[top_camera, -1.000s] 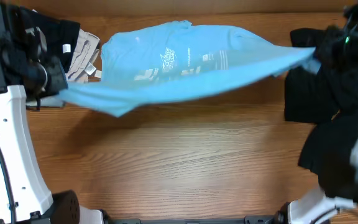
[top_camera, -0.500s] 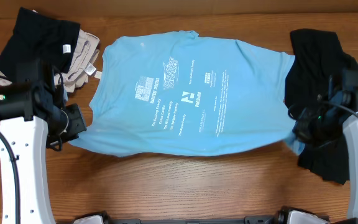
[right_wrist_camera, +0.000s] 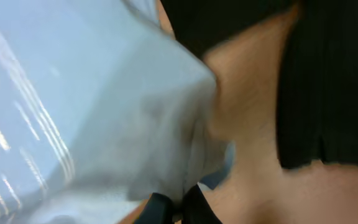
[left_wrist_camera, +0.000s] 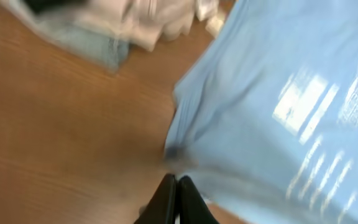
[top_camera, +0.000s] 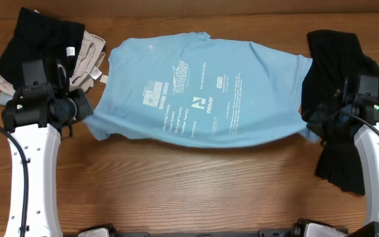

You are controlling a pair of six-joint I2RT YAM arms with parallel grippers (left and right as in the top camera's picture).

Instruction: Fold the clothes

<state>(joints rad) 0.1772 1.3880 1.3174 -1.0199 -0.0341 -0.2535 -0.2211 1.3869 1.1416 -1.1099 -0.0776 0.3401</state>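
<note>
The shirt (top_camera: 202,92), light blue with white print facing up, lies spread across the middle of the table (top_camera: 189,184), its near edge sagging in a shallow curve between the two arms. The left gripper (top_camera: 84,108) sits at the shirt's near left corner. In the left wrist view its fingers (left_wrist_camera: 166,202) are pressed together with no gap, and the cloth (left_wrist_camera: 266,112) gathers into wrinkles that run down to their tips, so it appears clamped on the corner, though the picture is blurred. The right gripper (top_camera: 310,125) is at the near right corner, at the edge of the black pile (top_camera: 337,72). In the right wrist view the shirt (right_wrist_camera: 92,112) bunches into a thick fold that drops between the dark fingers (right_wrist_camera: 159,208), which seem pinched on it; this view is blurred too. Black cloth (right_wrist_camera: 328,81) fills the right of that view, with bare wood between it and the shirt. At the far left of the table a black garment (top_camera: 38,33) lies on a beige one (top_camera: 87,59), just beside the shirt's left sleeve. The beige cloth (left_wrist_camera: 160,18) shows at the top of the left wrist view, apart from the shirt's edge.
</note>
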